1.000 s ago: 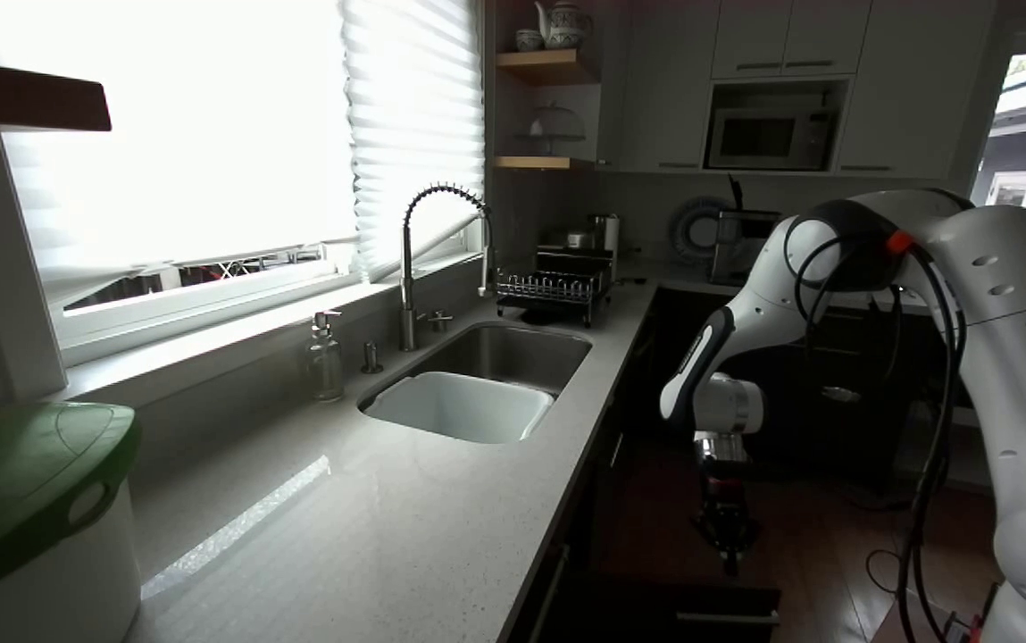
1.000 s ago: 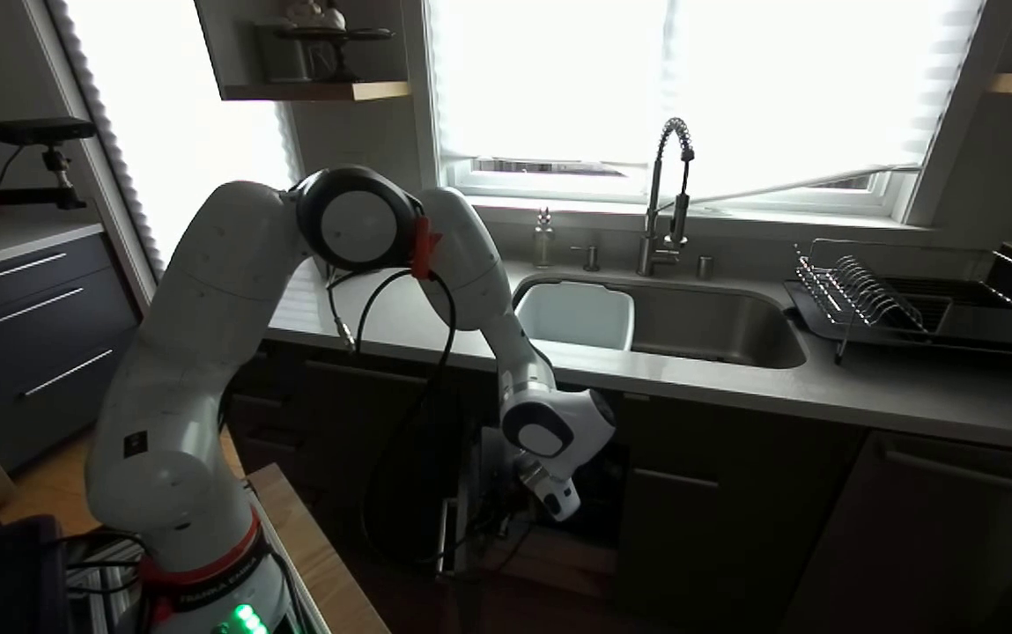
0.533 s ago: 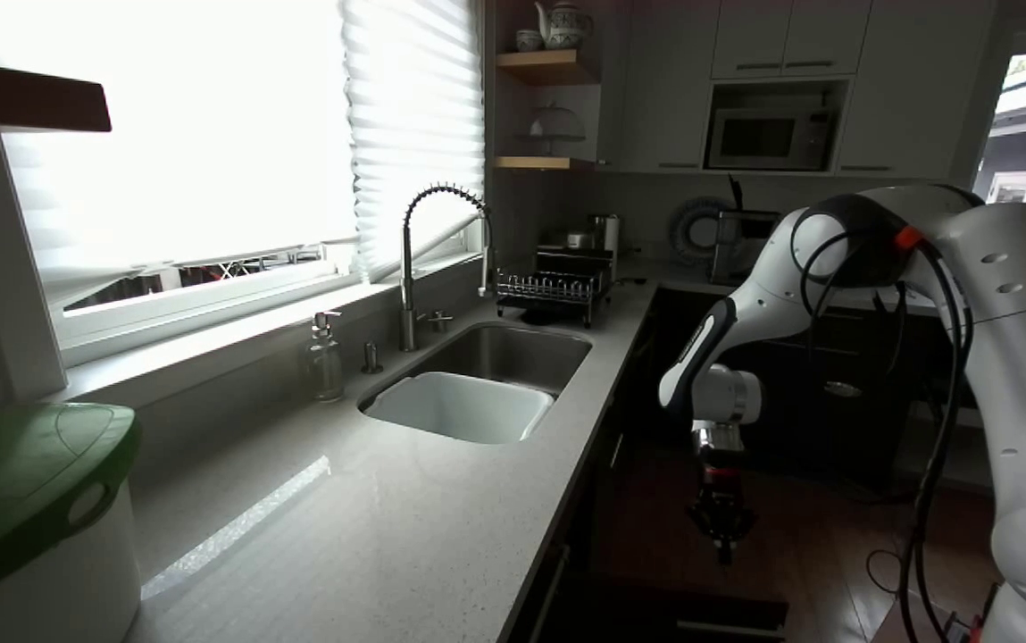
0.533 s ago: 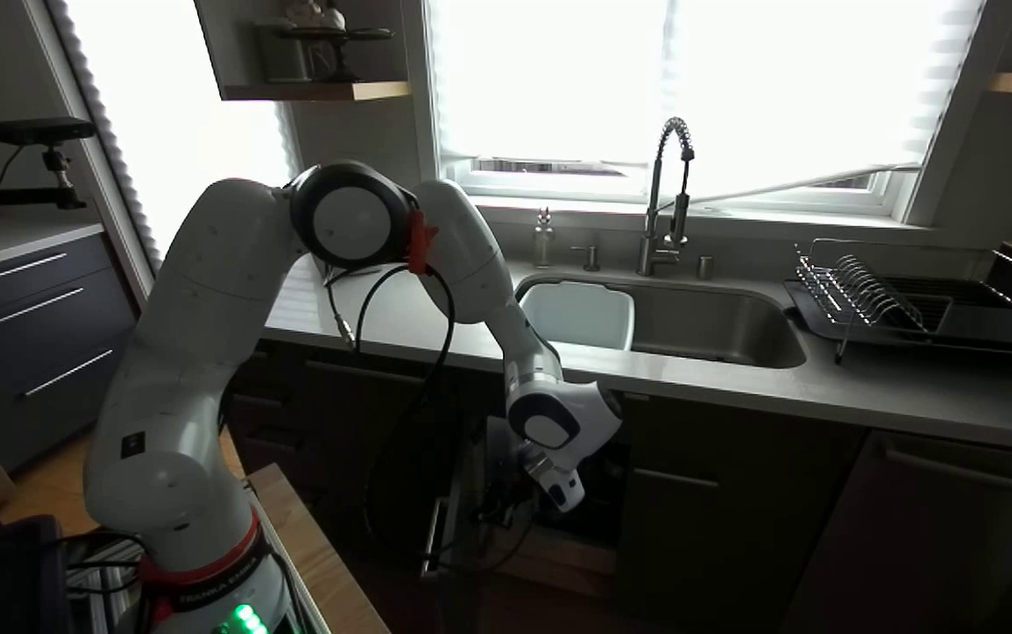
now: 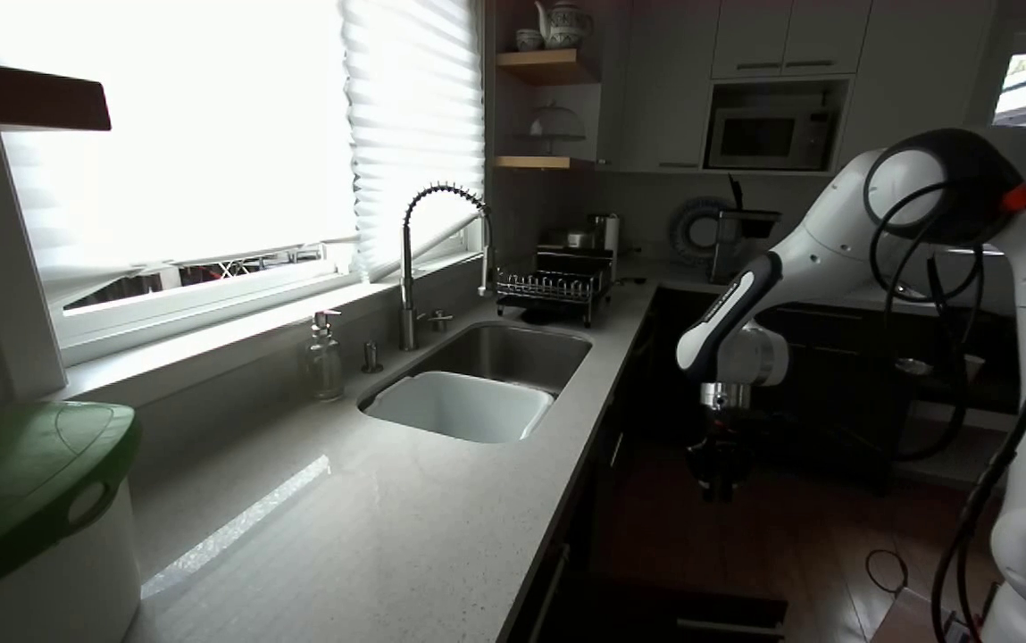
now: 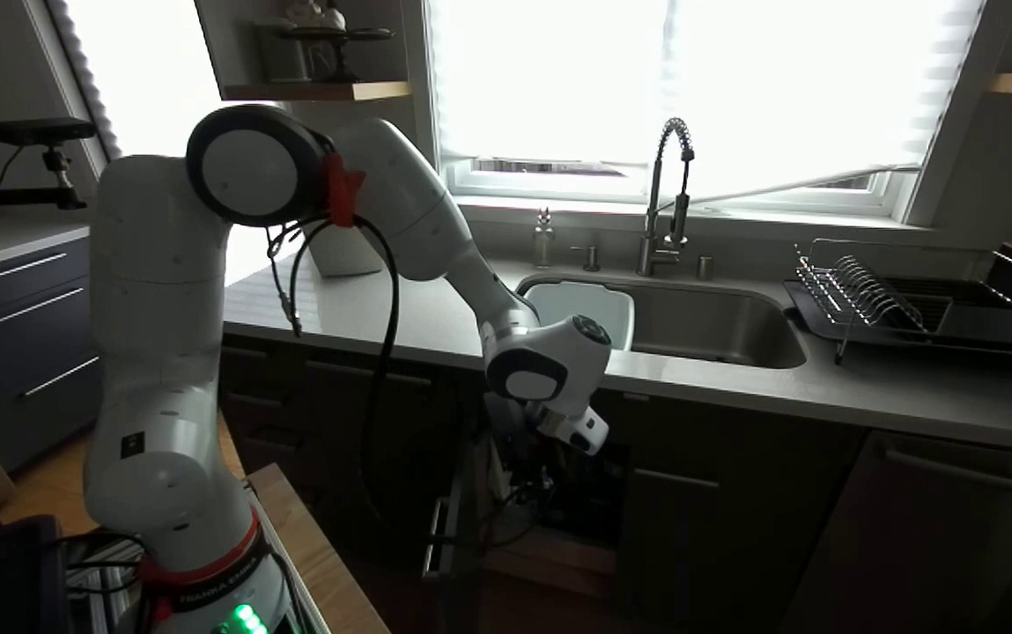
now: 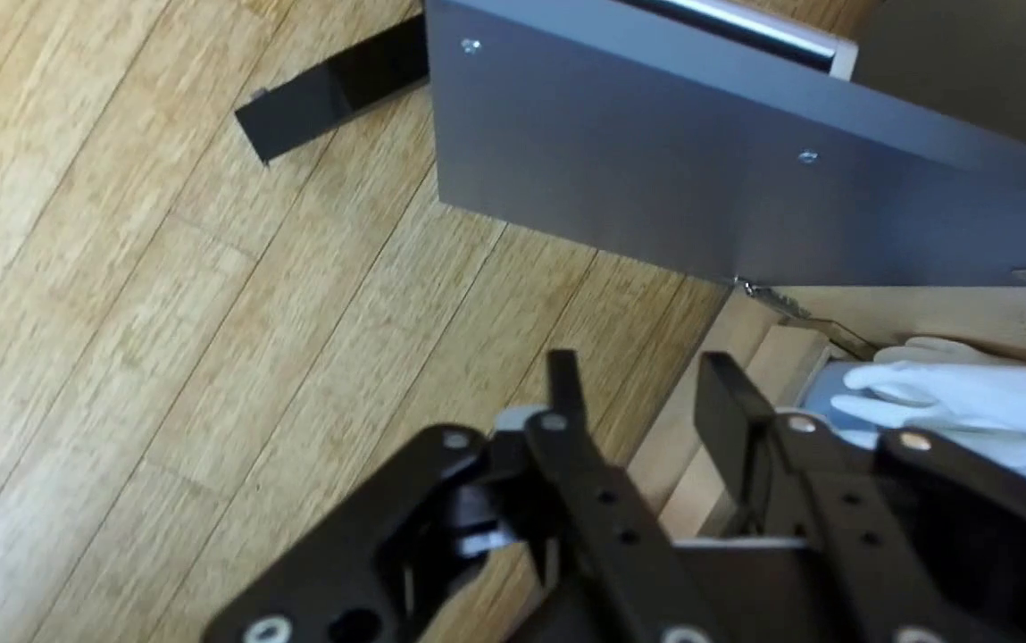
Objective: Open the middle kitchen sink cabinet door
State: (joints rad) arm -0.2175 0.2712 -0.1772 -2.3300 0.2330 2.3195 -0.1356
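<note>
The dark sink cabinet door stands swung open; its inner face (image 7: 620, 152) fills the top right of the wrist view. In an exterior view the door's bar handle (image 6: 435, 539) points toward the robot base, and the door's top edge (image 5: 691, 600) shows low in an exterior view. My gripper (image 7: 642, 384) is open and empty, its fingers apart with floor and cabinet base visible between them. It hangs apart from the door, in front of the cabinet opening (image 6: 589, 493). It shows dark in an exterior view (image 5: 718, 489). The steel sink (image 6: 708, 326) with arched faucet (image 6: 653, 211) is above.
White gloves (image 7: 968, 402) lie inside the cabinet. A dark strip (image 7: 334, 89) lies on the wooden floor by the door. The countertop edge (image 6: 734, 401) runs above the cabinets. A pale tub (image 5: 468, 406) sits in the sink; a dish rack (image 6: 928, 308) stands beside it.
The door swung slightly wider between the two earlier moments and now stands about still. My arm has drawn up and back toward its base, lifting the gripper away from the door.
</note>
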